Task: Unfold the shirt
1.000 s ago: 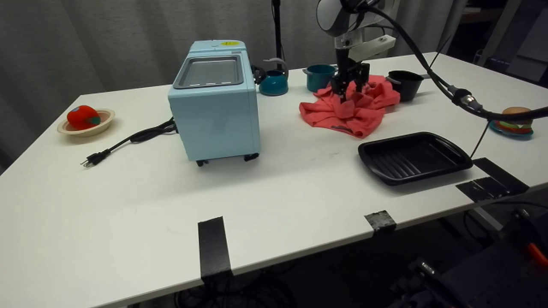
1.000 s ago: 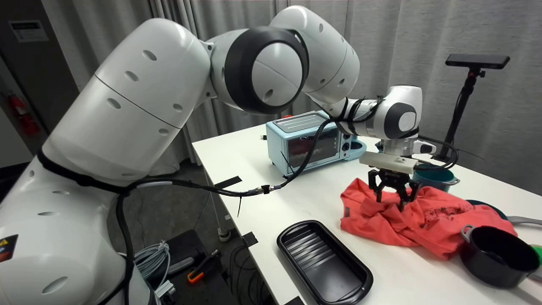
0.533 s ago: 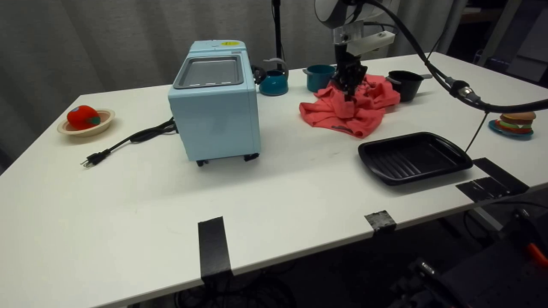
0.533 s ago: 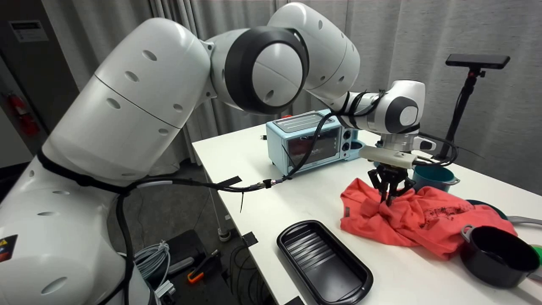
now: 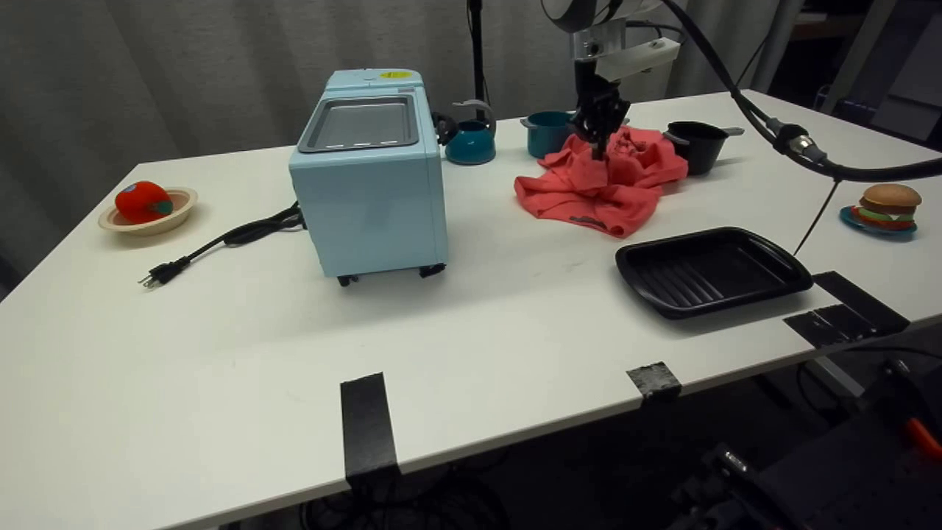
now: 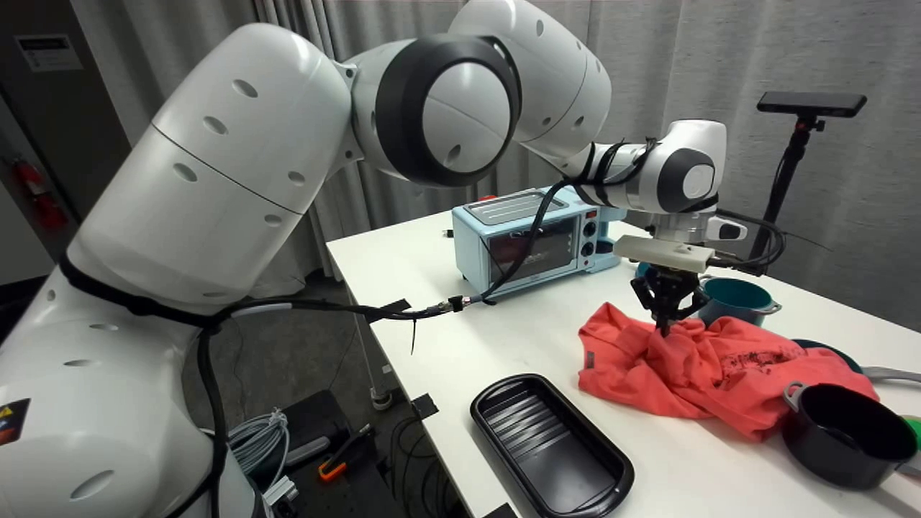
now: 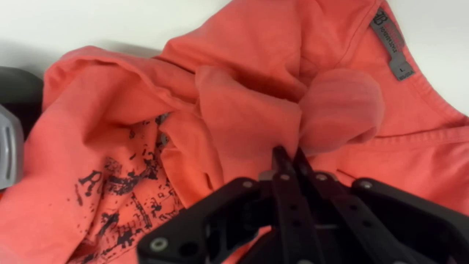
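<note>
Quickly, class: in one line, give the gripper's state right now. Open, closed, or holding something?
Gripper: closed, holding a pinched fold of the coral-red shirt.

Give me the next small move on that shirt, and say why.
Probably raise the fingers a little: in the wrist view they look shut on a fold of the shirt, which lies bunched, with creases breaking up its dark print, so lifting may loosen the layers before any spreading.
</note>
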Action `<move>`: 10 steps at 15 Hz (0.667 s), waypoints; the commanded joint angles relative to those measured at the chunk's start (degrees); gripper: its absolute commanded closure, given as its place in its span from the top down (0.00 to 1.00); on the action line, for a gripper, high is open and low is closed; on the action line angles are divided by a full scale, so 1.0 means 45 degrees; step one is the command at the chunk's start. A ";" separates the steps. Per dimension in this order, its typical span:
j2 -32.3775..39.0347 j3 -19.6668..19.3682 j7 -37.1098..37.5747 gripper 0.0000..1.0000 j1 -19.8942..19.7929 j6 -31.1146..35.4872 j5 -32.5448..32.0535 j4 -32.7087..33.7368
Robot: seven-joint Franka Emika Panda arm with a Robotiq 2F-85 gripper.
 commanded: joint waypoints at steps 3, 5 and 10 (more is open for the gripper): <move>-0.1638 -0.0639 -0.0405 0.01 0.0239 -0.1133 -0.1296 -0.0700; -0.2258 -0.0744 -0.0661 0.01 0.0164 -0.2105 -0.1806 -0.0911; -0.2727 -0.0735 -0.1273 0.38 -0.0086 -0.4802 -0.2071 -0.0973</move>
